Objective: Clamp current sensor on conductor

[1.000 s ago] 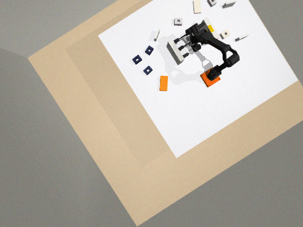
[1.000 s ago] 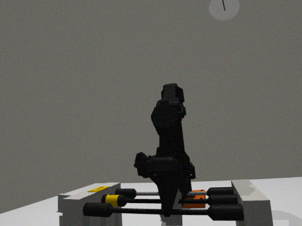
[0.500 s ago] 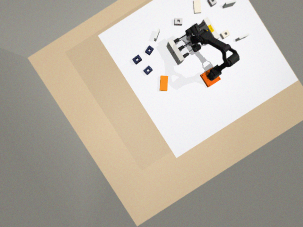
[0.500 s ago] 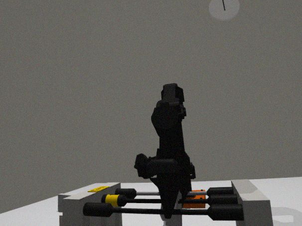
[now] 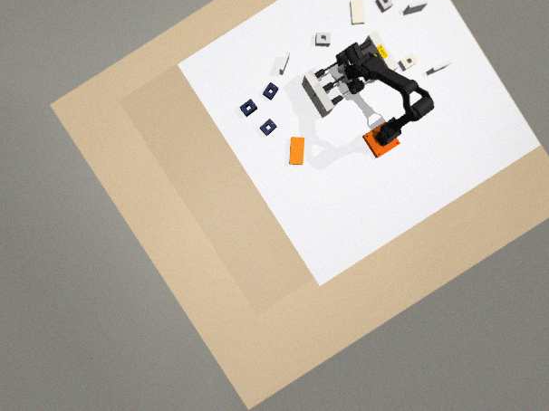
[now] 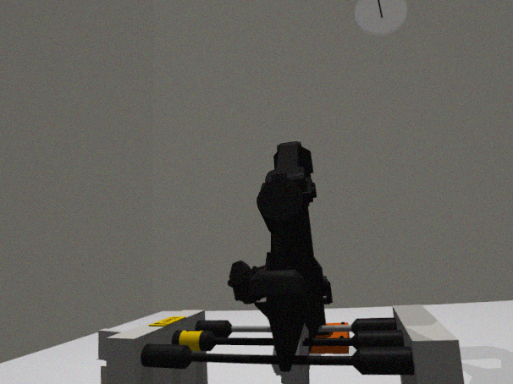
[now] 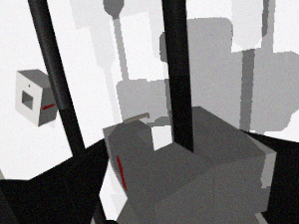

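Between the conductor blocks, the pincer (image 5: 353,75) (image 6: 302,342) (image 7: 159,136) is pinching the sensor (image 6: 300,352) (image 7: 184,187) by its two sides, probably because squeezing must close it round the black conductor (image 7: 176,58). Its long axis seems to lie across this conductor; whether the arrow points toward the yellow marker (image 5: 381,51) (image 6: 168,320), I cannot tell.

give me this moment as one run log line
gripper: shut on sensor | sensor: at the conductors | latch: cannot tell | release: not yet done
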Robot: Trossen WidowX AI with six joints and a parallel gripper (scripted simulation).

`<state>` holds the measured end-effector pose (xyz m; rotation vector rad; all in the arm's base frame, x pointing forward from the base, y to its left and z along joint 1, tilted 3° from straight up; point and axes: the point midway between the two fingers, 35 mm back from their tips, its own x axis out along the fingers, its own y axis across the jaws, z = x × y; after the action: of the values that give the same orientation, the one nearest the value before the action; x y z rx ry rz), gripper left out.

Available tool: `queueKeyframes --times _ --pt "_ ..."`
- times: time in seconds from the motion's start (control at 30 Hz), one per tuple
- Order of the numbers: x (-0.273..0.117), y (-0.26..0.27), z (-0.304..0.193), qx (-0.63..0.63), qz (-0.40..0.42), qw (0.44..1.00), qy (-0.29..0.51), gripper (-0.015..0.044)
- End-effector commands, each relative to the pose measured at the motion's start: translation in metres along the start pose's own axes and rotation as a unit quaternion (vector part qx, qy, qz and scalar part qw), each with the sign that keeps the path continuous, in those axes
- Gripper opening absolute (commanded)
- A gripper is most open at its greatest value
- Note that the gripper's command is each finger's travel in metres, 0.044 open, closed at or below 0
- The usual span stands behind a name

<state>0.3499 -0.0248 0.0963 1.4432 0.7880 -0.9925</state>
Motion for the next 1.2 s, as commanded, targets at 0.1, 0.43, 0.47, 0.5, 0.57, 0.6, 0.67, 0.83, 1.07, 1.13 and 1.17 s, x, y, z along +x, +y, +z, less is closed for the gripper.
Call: queueKeyframes --times 0.1,0.43,0.47,0.5,0.57,0.6,0.67,0.83,1.07,1.13,1.17 --pt "-0.0007 0.0015 0.0 0.0 0.003 1.0 0.0 0.0" --pt "-0.0007 0.0015 0.0 0.0 0.003 1.0 0.0 0.0" --pt "-0.0007 0.0015 0.0 0.0 0.003 1.0 0.0 0.0" --pt "-0.0007 0.0015 0.0 0.0 0.003 1.0 0.0 0.0" --pt "-0.0007 0.0015 0.0 0.0 0.003 1.0 0.0 0.0" --pt "-0.0007 0.0015 0.0 0.0 0.003 1.0 0.0 0.0" --pt "-0.0007 0.0015 0.0 0.0 0.003 1.0 0.0 0.0" --pt "-0.0007 0.0015 0.0 0.0 0.003 1.0 0.0 0.0" --pt "-0.0007 0.0015 0.0 0.0 0.003 1.0 0.0 0.0" --pt "-0.0007 0.0015 0.0 0.0 0.003 1.0 0.0 0.0" --pt "-0.0007 0.0015 0.0 0.0 0.003 1.0 0.0 0.0"
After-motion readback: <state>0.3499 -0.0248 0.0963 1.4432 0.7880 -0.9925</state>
